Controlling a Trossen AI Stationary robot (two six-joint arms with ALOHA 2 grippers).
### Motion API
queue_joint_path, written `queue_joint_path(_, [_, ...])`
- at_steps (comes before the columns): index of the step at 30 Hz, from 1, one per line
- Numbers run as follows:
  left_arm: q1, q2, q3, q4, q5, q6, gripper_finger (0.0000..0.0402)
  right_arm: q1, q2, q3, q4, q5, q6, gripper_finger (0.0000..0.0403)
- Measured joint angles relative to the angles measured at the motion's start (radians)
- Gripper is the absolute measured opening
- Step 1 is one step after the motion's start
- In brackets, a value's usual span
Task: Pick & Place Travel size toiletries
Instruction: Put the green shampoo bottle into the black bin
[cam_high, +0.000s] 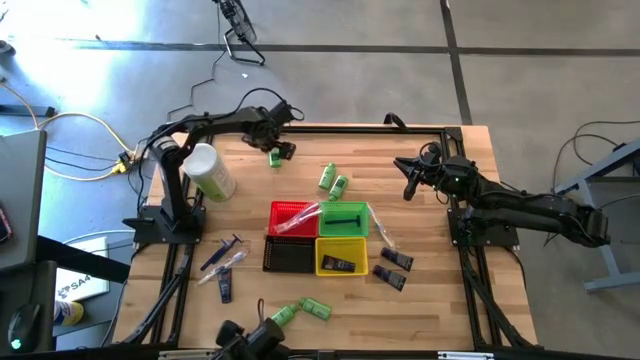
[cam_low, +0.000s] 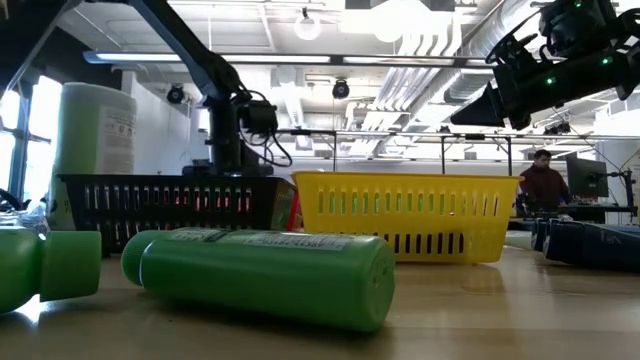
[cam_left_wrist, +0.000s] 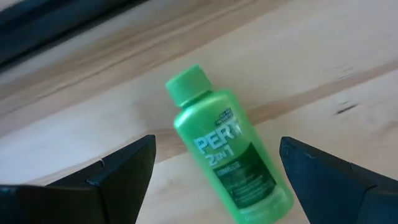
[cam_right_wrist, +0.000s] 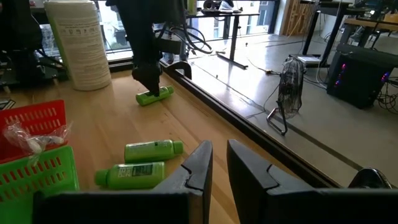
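Note:
A bright green mini bottle lies on its side on the wood near the table's far edge. My left gripper points down over it, open, one finger on each side of the bottle's body and clear of it; the right wrist view shows the left gripper just above the bottle. My right gripper hovers at the right of the table, shut and holding nothing. Two more green bottles lie between the arms.
A large white canister stands beside the left arm. Red, green, black and yellow baskets stand mid-table. Dark tubes, slim sticks and green bottles lie toward the near edge.

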Motion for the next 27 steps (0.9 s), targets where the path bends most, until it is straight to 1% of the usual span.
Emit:
queue_joint_path(4, [0.0,0.021,0.0,0.023,0.025,0.0,0.0335,0.0,0.0,0.0,-0.005,0.0,0.0,0.004])
queue_joint_path(19, [0.0,0.03,0.0,0.019,0.025,-0.001,0.0332,0.0,0.0,0.0,-0.005,0.0,0.0,0.004])
queue_joint_path(22, [0.0,0.03,0.0,0.019,0.025,-0.001,0.0315,0.0,0.0,0.0,-0.005,0.0,0.0,0.004])
queue_joint_path(27, [0.0,0.03,0.0,0.019,0.025,-0.001,0.0266,0.0,0.0,0.0,-0.005,0.0,0.0,0.004])
